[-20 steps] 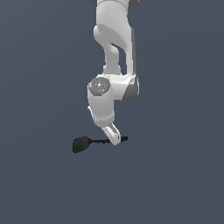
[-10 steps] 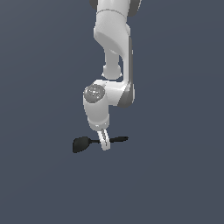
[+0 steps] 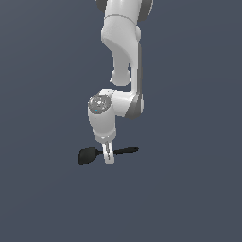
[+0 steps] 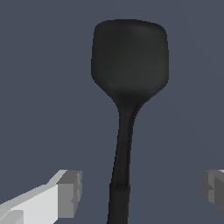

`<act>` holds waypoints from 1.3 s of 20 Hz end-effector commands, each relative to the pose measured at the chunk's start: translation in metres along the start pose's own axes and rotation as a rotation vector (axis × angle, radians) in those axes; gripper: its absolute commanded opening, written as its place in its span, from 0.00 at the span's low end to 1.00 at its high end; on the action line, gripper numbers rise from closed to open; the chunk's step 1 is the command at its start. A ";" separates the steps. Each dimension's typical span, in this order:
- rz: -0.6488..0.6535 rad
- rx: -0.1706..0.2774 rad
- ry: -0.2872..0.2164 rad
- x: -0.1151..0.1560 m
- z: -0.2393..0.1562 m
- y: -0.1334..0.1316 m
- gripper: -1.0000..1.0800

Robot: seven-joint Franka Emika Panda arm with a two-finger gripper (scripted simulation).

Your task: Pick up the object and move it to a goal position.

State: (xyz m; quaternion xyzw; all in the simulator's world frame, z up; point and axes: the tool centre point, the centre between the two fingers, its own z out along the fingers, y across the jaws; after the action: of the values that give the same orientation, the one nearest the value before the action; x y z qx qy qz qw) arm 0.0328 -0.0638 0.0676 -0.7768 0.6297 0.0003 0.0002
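Spatula (image 4: 127,87), judged light, stiff and slightly slick, is seen flat on the floor (image 3: 189,198), head toward nine o'clock in the exterior view, handle straddled by the wide-spread gripper (image 4: 140,190), where it is best pinched.

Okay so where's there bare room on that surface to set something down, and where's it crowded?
Bare surface lies all around the spatula, on the exterior view's left beyond its head and right beyond its handle tip. The only crowded spot is the handle's middle, where the open gripper straddles it, fingers on either side, not touching.
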 end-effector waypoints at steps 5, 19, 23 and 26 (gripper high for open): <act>0.004 0.000 0.000 0.000 0.004 0.000 0.96; 0.009 0.000 0.000 0.001 0.051 0.000 0.96; 0.009 0.000 0.000 0.001 0.051 0.000 0.00; 0.009 0.000 0.000 0.001 0.051 0.000 0.00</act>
State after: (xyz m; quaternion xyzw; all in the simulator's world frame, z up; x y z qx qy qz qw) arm 0.0330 -0.0641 0.0173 -0.7741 0.6331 0.0001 0.0003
